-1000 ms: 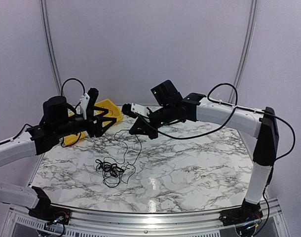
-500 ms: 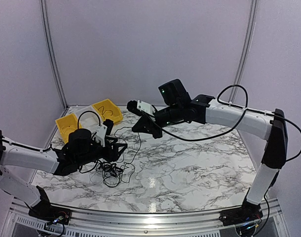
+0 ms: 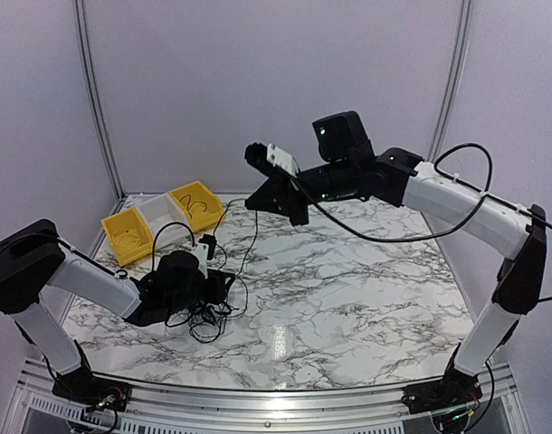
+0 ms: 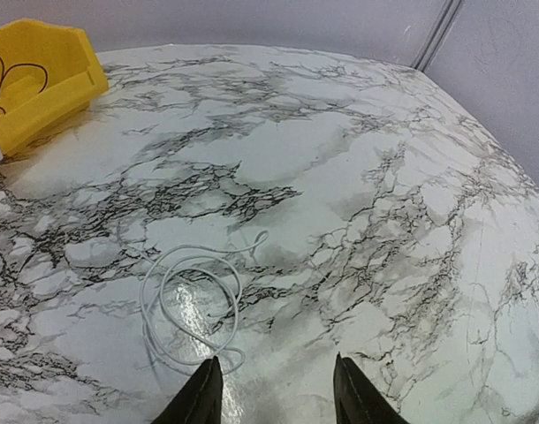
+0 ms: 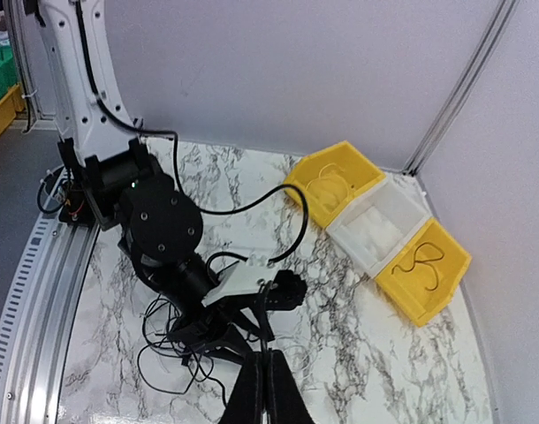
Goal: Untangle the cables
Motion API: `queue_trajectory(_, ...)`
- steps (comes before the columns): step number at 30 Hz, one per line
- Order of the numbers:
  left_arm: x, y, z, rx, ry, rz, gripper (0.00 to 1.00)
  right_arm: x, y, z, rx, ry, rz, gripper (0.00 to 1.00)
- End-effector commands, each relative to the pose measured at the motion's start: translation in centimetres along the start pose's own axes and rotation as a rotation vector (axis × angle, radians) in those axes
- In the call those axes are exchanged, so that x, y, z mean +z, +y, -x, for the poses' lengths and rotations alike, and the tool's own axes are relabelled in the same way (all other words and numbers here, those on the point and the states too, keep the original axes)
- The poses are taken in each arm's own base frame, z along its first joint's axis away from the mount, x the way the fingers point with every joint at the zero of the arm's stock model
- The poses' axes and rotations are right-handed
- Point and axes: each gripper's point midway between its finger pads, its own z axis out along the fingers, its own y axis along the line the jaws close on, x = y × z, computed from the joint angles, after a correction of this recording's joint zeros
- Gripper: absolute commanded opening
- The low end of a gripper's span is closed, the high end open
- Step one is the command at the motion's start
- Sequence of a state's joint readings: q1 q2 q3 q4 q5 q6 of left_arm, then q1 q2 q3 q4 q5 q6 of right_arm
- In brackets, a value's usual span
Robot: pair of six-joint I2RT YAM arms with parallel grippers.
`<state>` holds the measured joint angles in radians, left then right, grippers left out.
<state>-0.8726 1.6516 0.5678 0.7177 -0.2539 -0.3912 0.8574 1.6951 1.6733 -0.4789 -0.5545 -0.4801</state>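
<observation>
The cables (image 3: 204,312) lie in a messy heap on the tabletop (image 3: 366,289), near the front left. One strand runs up to the right claw (image 5: 265,360), pinched tight on it, high up. The left claw (image 4: 274,393) sits low by the heap, tips partly apart, holding nothing. The strings look light and floppy, so grab one loose loop at the edge. Bare room lies right; yellow boxes (image 3: 127,235) sit behind.

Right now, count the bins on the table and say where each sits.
3, in a row at the far-left corner: the near yellow bin by the left edge, the white bin in the middle, the far yellow bin beyond.
</observation>
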Motion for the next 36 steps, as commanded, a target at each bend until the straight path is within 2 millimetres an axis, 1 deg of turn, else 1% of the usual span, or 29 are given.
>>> queue_trajectory(1, 0.1, 1.1, -1.1, -0.038, -0.003, 0.045, 0.43, -6.1, -1.1, 7.8, -0.074, -0.136, -0.061, 0.00)
queue_trajectory(5, 0.1, 1.8, -2.6, -0.045, 0.030, 0.063, 0.42, -9.6, -1.9, 11.9, -0.116, -0.202, -0.114, 0.00)
queue_trajectory(10, 0.1, 2.0, -2.6, -0.046, 0.029, 0.069, 0.42, -13.5, -2.9, 15.6, -0.158, -0.264, -0.197, 0.00)
queue_trajectory(13, 0.2, 1.8, -2.8, -0.043, 0.034, 0.063, 0.41, -15.5, -3.4, 16.8, -0.175, -0.288, -0.250, 0.00)
queue_trajectory(16, 0.2, 1.9, -2.7, -0.044, 0.033, 0.063, 0.42, -16.8, -4.0, 17.0, -0.176, -0.289, -0.294, 0.00)
queue_trajectory(18, 0.0, 1.8, -2.5, -0.042, 0.027, 0.060, 0.43, -16.6, -4.2, 16.2, -0.167, -0.274, -0.299, 0.00)
queue_trajectory(20, -0.5, 1.4, -1.6, -0.029, 0.006, 0.044, 0.47, -15.7, -4.4, 14.6, -0.146, -0.246, -0.290, 0.00)
queue_trajectory(22, -1.2, 1.0, -0.2, -0.006, -0.031, 0.028, 0.50, -14.4, -4.5, 12.5, -0.124, -0.212, -0.277, 0.00)
queue_trajectory(23, -1.8, 0.7, 0.7, 0.002, -0.056, 0.017, 0.51, -13.5, -4.6, 10.9, -0.104, -0.182, -0.266, 0.00)
queue_trajectory(25, -3.0, -0.1, 2.7, 0.021, -0.106, -0.020, 0.53, -12.3, -4.7, 8.6, -0.083, -0.144, -0.258, 0.00)
queue_trajectory(29, -5.9, -1.4, 6.3, 0.042, -0.213, -0.082, 0.57, -10.4, -3.9, 4.3, -0.069, -0.082, -0.226, 0.00)
queue_trajectory(32, -8.2, -1.6, 8.7, 0.036, -0.290, -0.099, 0.61, -8.7, -2.9, 0.9, -0.061, -0.042, -0.183, 0.00)
queue_trajectory(35, -10.1, -1.2, 10.8, 0.021, -0.346, -0.075, 0.66, -7.3, -2.0, -1.7, -0.051, -0.020, -0.138, 0.00)
queue_trajectory(36, -10.5, -1.4, 11.2, 0.030, -0.352, -0.084, 0.68, -6.9, -1.6, -2.4, -0.050, -0.016, -0.121, 0.00)
